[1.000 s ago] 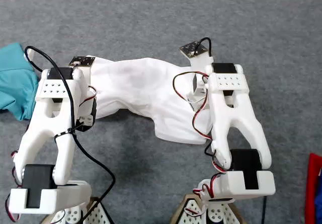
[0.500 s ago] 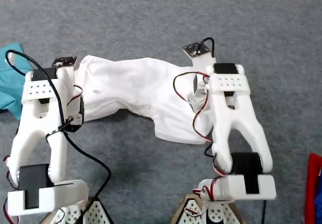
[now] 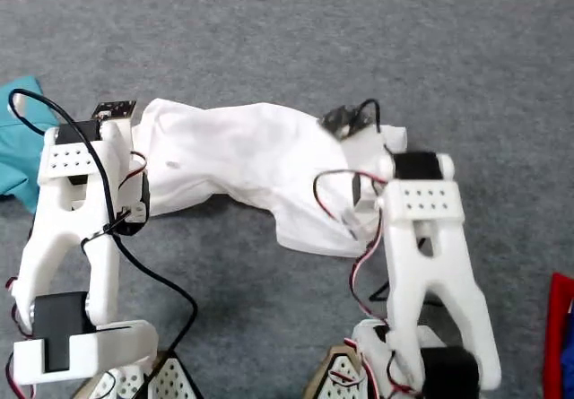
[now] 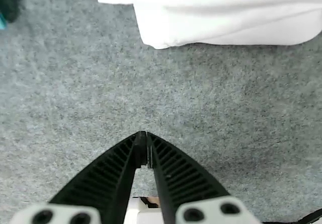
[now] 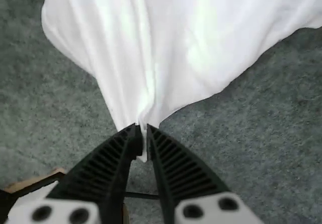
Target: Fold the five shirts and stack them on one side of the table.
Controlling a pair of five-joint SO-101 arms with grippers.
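Note:
A white shirt [image 3: 242, 157] lies crumpled across the middle of the grey carpeted table [image 3: 269, 49]. My right gripper [image 3: 347, 130] is at the shirt's right end. In the right wrist view the right gripper [image 5: 142, 136] is shut on a bunched fold of the white shirt [image 5: 176, 38]. My left gripper [image 3: 126, 128] hangs just off the shirt's left end. In the left wrist view the left gripper [image 4: 143, 136] is shut with nothing in it, over bare carpet, and the white shirt [image 4: 211, 12] has its edge a short way ahead of it.
A teal shirt [image 3: 13, 148] lies bunched at the table's left edge, beside the left arm. A red and blue cloth [image 3: 561, 345] shows at the near right edge. Bare carpet stretches along the far side and between the two arm bases.
The left arm shifted left off the shirt's left end. The right arm drew back toward its base, tugging the shirt's right end with it.

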